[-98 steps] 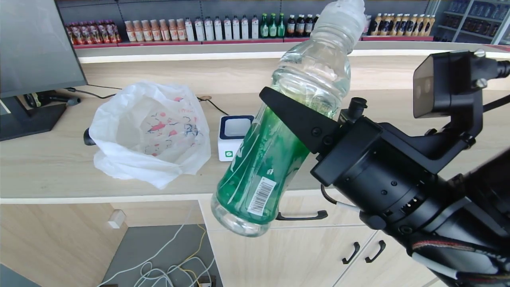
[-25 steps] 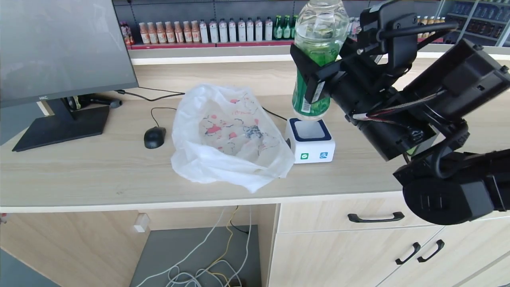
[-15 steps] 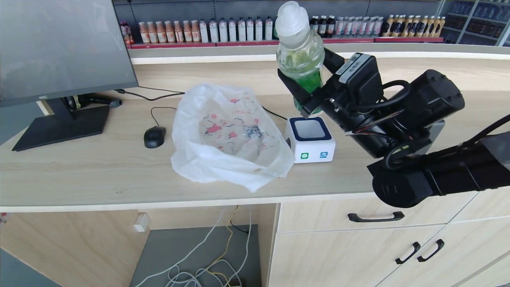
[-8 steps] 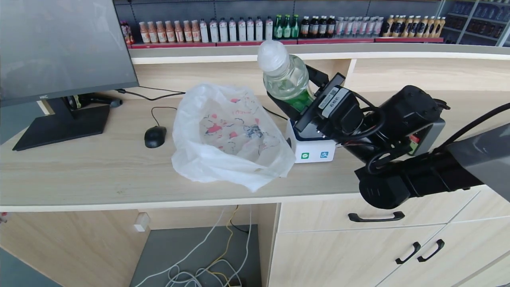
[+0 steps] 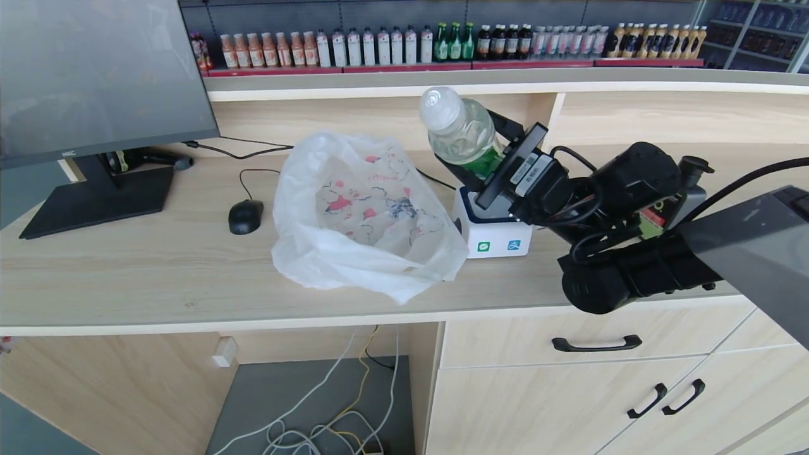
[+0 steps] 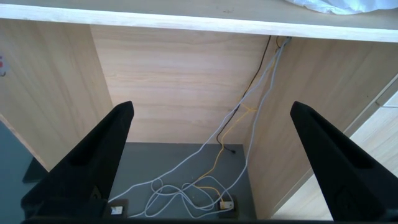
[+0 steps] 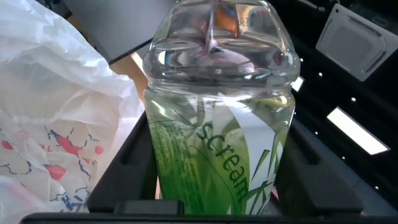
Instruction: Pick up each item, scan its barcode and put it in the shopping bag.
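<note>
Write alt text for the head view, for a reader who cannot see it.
The right gripper holds a green-labelled clear bottle tilted above the white barcode scanner, beside an open white shopping bag on a wooden counter. A computer mouse and a monitor sit farther left.

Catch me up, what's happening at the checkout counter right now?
The right gripper is shut on the green-labelled bottle, holding it tilted by the scanner, right beside the open shopping bag. The bottle is not yet bagged. The left gripper hangs open below the counter edge, holding nothing.
</note>
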Tool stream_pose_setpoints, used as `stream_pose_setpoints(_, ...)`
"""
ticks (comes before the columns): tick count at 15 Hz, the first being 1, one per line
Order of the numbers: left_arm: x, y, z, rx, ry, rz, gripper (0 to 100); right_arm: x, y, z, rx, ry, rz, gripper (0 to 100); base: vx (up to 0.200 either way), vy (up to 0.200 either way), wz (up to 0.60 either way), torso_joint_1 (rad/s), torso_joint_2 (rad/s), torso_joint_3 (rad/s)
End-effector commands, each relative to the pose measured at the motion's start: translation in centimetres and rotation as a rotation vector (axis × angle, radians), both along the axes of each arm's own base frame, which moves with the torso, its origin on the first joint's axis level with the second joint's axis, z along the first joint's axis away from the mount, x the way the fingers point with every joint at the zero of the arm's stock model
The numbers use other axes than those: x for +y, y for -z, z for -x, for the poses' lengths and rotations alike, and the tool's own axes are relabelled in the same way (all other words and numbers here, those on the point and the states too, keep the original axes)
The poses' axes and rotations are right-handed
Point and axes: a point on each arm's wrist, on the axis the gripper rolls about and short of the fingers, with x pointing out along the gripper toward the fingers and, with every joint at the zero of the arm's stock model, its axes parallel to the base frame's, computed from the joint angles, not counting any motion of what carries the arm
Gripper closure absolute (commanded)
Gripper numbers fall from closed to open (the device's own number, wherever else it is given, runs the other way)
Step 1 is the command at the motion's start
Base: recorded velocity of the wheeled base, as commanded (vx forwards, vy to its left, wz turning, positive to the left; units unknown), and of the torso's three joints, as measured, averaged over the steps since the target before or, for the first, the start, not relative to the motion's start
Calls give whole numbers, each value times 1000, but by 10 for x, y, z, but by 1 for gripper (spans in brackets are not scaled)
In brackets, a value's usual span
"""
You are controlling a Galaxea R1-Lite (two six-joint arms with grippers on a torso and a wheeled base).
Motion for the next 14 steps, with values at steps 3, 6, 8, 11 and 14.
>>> stream_pose_setpoints(3,0,0,0,0,0,0,0,1,1,-5,-11,2,-5,100,0,0,0,0,0,0)
stream_pose_setpoints(6,0,0,0,0,0,0,0,1,-1,-4,-24,9,-4,100,0,0,0,0,0,0)
stream_pose_setpoints(8,0,0,0,0,0,0,0,0,-5,-3,-33,7,-8,100,0,0,0,0,0,0)
stream_pose_setpoints(11,0,0,0,0,0,0,0,1,1,-4,-24,-8,11,100,0,0,0,0,0,0)
stream_pose_setpoints(14,0,0,0,0,0,0,0,2,4,-3,-15,-8,18,100,0,0,0,0,0,0)
